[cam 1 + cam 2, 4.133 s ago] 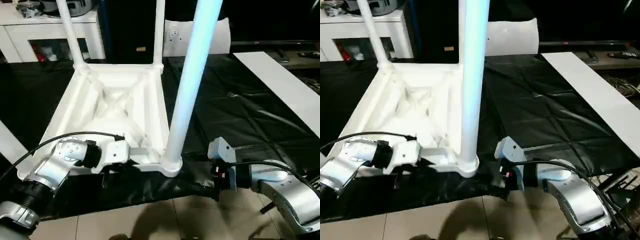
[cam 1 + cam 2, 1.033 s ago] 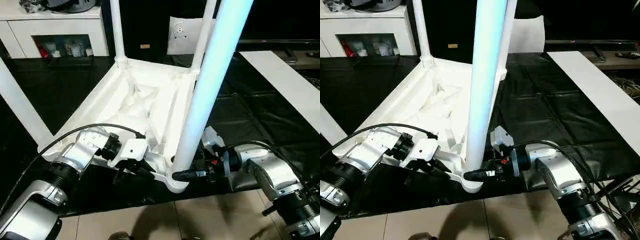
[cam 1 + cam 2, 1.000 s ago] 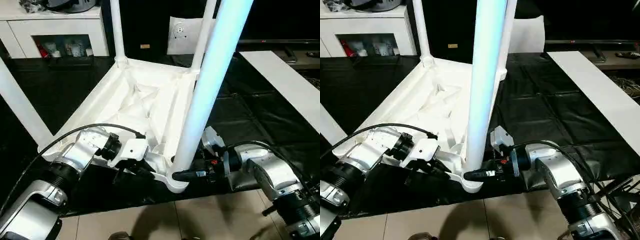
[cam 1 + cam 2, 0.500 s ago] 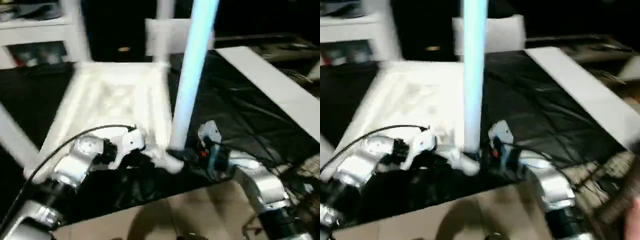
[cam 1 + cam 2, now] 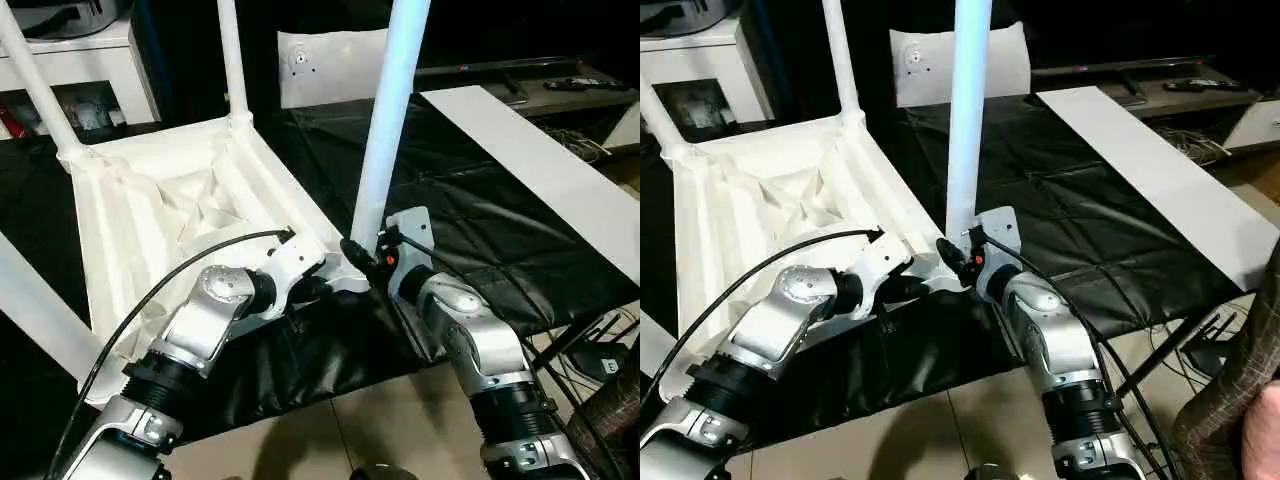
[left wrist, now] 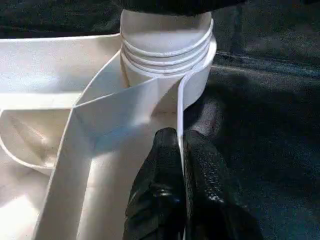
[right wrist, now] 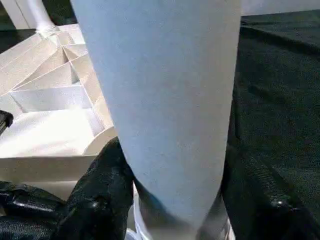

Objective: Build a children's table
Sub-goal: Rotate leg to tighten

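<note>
Left wrist view: left gripper (image 6: pixel 181 150) pinches the upturned tabletop (image 5: pixel 150 200) rim beside its near corner socket; right gripper (image 7: pixel 170 185) clamps that socket's leg (image 5: pixel 385 140). No readable writing.

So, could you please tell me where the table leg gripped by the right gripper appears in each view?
Left eye: leg right of centre.
Right eye: centre.
Left wrist: ribbed base in corner socket.
Right wrist: tube between the right gripper fingers.
Shared landmark: tabletop ribs.
</note>
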### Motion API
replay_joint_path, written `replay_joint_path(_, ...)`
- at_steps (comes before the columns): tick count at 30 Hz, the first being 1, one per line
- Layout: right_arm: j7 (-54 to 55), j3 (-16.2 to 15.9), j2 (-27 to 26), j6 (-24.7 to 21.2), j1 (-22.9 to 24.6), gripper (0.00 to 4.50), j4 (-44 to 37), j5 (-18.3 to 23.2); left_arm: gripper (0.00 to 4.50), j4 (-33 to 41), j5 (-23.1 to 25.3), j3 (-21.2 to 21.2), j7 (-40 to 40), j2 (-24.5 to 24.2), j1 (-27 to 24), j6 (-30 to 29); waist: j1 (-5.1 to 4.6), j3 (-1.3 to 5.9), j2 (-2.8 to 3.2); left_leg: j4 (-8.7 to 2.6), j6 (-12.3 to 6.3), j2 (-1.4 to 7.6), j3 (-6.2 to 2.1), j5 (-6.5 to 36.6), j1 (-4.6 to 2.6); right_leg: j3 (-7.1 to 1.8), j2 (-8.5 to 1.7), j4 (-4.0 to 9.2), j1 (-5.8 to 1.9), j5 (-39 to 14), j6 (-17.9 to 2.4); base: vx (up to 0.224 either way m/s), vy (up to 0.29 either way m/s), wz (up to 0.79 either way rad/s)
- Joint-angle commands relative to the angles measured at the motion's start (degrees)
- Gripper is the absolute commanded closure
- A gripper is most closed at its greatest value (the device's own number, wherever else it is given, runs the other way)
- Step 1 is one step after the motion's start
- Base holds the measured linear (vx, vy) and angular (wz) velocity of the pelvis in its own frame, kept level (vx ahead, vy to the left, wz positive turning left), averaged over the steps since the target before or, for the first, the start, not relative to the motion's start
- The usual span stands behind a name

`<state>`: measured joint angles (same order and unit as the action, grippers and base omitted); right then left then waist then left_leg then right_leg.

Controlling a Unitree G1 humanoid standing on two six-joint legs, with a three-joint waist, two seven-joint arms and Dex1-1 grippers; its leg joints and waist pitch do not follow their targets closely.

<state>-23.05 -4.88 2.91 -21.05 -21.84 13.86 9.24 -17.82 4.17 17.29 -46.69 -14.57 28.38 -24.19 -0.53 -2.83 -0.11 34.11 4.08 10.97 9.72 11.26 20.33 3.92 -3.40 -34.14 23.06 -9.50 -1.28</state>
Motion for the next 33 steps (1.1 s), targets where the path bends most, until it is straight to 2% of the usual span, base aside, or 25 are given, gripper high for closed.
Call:
replay_joint_path(1, -2.7, -2.5, -0.8, 0.1, 2.2, 1.67, -0.3, 1.1, 4.50, 0.6, 0.0, 0.7, -1.3, -0.4, 1.2, 2.7, 0.61, 3.36, 0.53, -4.08, -1.24, 1.55, -0.77, 13.8, 0.20, -2.61, -4.18, 5.16, -2.78, -21.6, -8.3, 0.000, 0.000, 0.00)
replay_joint_path(2, -2.7, -2.5, -0.8, 0.1, 2.2, 1.56, -0.3, 1.1, 4.50, 0.6, 0.0, 0.7, -1.3, -0.4, 1.2, 2.7, 0.65, 3.31, 0.55, -4.18, -1.11, 1.68, -0.81, 14.2, 0.11, -2.64, -4.16, 5.11, -2.71, -21.6, -8.3, 0.000, 0.000, 0.00)
replay_joint_path(3, -4.0, -2.6, 0.0, 1.3, 2.8, 1.43, -1.1, 1.1, 4.50, 0.5, 0.1, 0.8, -2.5, -1.4, 0.9, 4.4, 0.66, 3.33, 0.82, -4.19, -0.94, 1.69, -0.85, 14.1, 0.07, -2.65, -4.13, 5.02, -2.72, -21.1, -8.5, 0.000, 0.000, 0.00)
replay_joint_path(5, -4.9, -2.8, 0.7, 2.4, 3.3, 1.21, -1.6, 1.1, 4.50, 0.4, 0.2, 1.0, -3.3, -2.1, 0.7, 5.9, 0.71, 3.47, 0.70, -4.21, -1.03, 1.77, -0.82, 13.3, 0.19, -2.75, -4.07, 4.59, -2.91, -17.3, -9.5, 0.000, 0.000, 0.00)
replay_joint_path(6, -7.3, -2.4, 2.2, 3.4, 4.4, 1.13, -3.0, 2.1, 4.50, -0.2, -0.3, 1.2, -5.7, -3.5, 0.3, 8.6, 0.77, 3.41, 0.39, -4.23, -1.30, 1.72, -0.78, 13.3, 0.21, -2.72, -4.07, 4.75, -2.95, -17.3, -9.5, 0.000, 0.000, 0.00)
replay_joint_path(7, -9.3, -1.9, 3.6, 4.1, 5.3, 1.13, -4.3, 2.9, 4.50, -0.6, -0.7, 1.2, -7.2, -4.6, 0.0, 9.5, 1.08, 3.43, 0.48, -4.14, -1.71, 1.73, -0.72, 13.4, 0.05, -2.80, -4.20, 4.71, -3.00, -17.5, -9.4, 0.000, 0.000, 0.00)
replay_joint_path(8, -11.4, -1.7, 5.0, 4.8, 6.0, 0.94, -5.4, 3.3, 4.50, -0.9, -1.1, 1.3, -8.8, -5.6, -0.3, 11.0, 1.13, 3.41, 0.47, -4.19, -1.79, 1.87, -0.67, 13.1, 0.05, -2.85, -4.17, 4.56, -2.92, -16.9, -9.9, 0.000, 0.000, 0.00)
replay_joint_path(9, -13.5, -1.8, 6.4, 5.5, 6.5, 0.85, -6.1, 3.6, 4.50, -1.4, -1.1, 1.7, -10.2, -6.4, -0.4, 12.1, 1.32, 3.36, 0.51, -4.20, -1.96, 1.85, -0.63, 13.3, 0.02, -2.83, -4.18, 4.72, -2.92, -17.1, -9.8, 0.000, 0.000, 0.00)
replay_joint_path(11, -18.3, -2.1, 9.7, 6.8, 7.4, 0.73, -7.2, 4.1, 4.50, -2.9, -0.7, 3.1, -13.3, -8.6, -0.3, 15.6, 1.50, 3.24, 0.15, -4.24, -2.26, 1.83, -0.61, 13.9, 0.03, -2.81, -4.21, 4.77, -2.94, -19.2, -9.2, 0.000, 0.000, 0.00)
replay_joint_path(12, -20.5, -2.1, 11.0, 7.1, 7.5, 0.64, -7.3, 4.5, 4.50, -3.6, -1.1, 3.3, -15.2, -9.2, -0.3, 16.7, 1.60, 3.19, 0.23, -4.23, -2.24, 1.86, -0.62, 14.0, -0.02, -2.83, -4.27, 4.82, -2.91, -19.8, -9.0, 0.000, 0.000, 0.00)
replay_joint_path(13, -22.4, -2.0, 12.3, 7.4, 7.5, 0.52, -7.3, 4.8, 4.50, -4.1, -1.7, 3.4, -17.0, -9.6, -0.3, 17.7, 1.71, 3.13, -0.03, -4.13, -2.41, 1.77, -0.52, 14.3, -0.06, -2.85, -4.29, 4.99, -2.84, -21.3, -8.4, 0.000, 0.000, 0.00)
replay_joint_path(16, -28.0, -2.9, 15.3, 7.0, 7.2, 0.21, -7.5, 5.7, 4.50, -4.9, -3.1, 3.9, -21.5, -10.6, 0.0, 19.9, 2.28, 3.09, 0.14, -4.19, -2.38, 1.90, -0.52, 14.7, -0.36, -2.87, -4.35, 5.13, -2.57, -23.1, -8.3, 0.000, 0.000, 0.00)
replay_joint_path(18, -33.2, -4.3, 17.8, 6.8, 6.9, 0.21, -7.5, 6.5, 4.50, -5.4, -3.8, 4.8, -25.8, -11.7, 0.5, 21.8, 2.76, 3.19, -0.07, -4.19, -2.64, 1.99, -0.51, 14.1, -0.44, -2.90, -4.42, 5.04, -2.63, -22.5, -8.5, 0.000, 0.000, 0.00)
replay_joint_path(22, -41.7, -6.3, 21.0, 7.2, 5.4, 0.21, -6.3, 8.3, 4.50, -7.9, -3.7, 7.0, -32.4, -13.5, 2.2, 26.2, 3.49, 3.35, -0.05, -4.15, -3.19, 2.14, -0.40, 12.1, -0.39, -2.95, -4.38, 4.43, -2.75, -18.1, -9.8, 0.000, 0.000, 0.00)
replay_joint_path(25, -46.4, -7.0, 22.0, 7.6, 3.7, 0.21, -4.2, 9.0, 4.50, -9.5, -3.4, 8.1, -35.5, -13.8, 3.5, 28.4, 4.03, 3.27, -0.28, -4.10, -2.92, 2.25, -0.25, 12.0, -0.49, -2.93, -4.54, 4.35, -2.68, -18.5, -10.4, 0.000, 0.000, 0.00)
replay_joint_path(26, -47.7, -7.3, 22.2, 7.6, 3.3, 0.21, -3.7, 9.0, 4.50, -9.8, -3.2, 8.3, -36.2, -13.8, 3.8, 29.0, 4.28, 3.33, -0.17, -4.11, -2.63, 2.33, -0.25, 11.9, -0.58, -2.92, -4.59, 4.33, -2.66, -18.7, -10.6, 0.000, 0.000, 0.00)
replay_joint_path(28, -49.5, -7.6, 22.5, 7.8, 2.4, 0.37, -2.5, 9.2, 4.50, -10.4, -2.7, 8.9, -37.4, -13.9, 4.5, 29.8, 4.77, 3.36, -0.51, -4.12, -2.50, 2.45, -0.18, 11.7, -0.61, -2.96, -4.68, 4.24, -2.69, -18.7, -10.4, 0.000, 0.000, 0.00)
replay_joint_path(30, -51.2, -7.9, 22.7, 7.5, 1.4, 0.50, -1.3, 9.6, 4.50, -11.4, -2.0, 9.7, -38.6, -14.1, 5.3, 31.2, 5.19, 3.45, -0.39, -4.09, -2.45, 2.45, -0.14, 11.0, -0.64, -2.92, -4.67, 4.15, -2.64, -17.7, -10.7, 0.000, 0.000, 0.00)
replay_joint_path(31, -52.1, -8.1, 22.8, 7.2, 0.9, 0.65, -0.8, 9.9, 4.50, -12.0, -1.7, 10.1, -39.0, -14.2, 5.6, 32.0, 5.36, 3.46, -0.69, -4.08, -2.52, 2.41, -0.06, 10.8, -0.63, -2.87, -4.59, 4.11, -2.71, -17.3, -10.8, 0.000, 0.000, 0.00)
replay_joint_path(33, -53.3, -8.4, 22.8, 7.5, 0.0, 0.71, 0.5, 9.9, 4.50, -13.0, -1.4, 10.4, -39.5, -14.1, 6.2, 33.0, 5.61, 3.41, -0.62, -4.08, -2.41, 2.39, -0.09, 10.8, -0.60, -2.87, -4.72, 4.10, -2.73, -18.3, -10.3, 0.000, 0.000, 0.00)
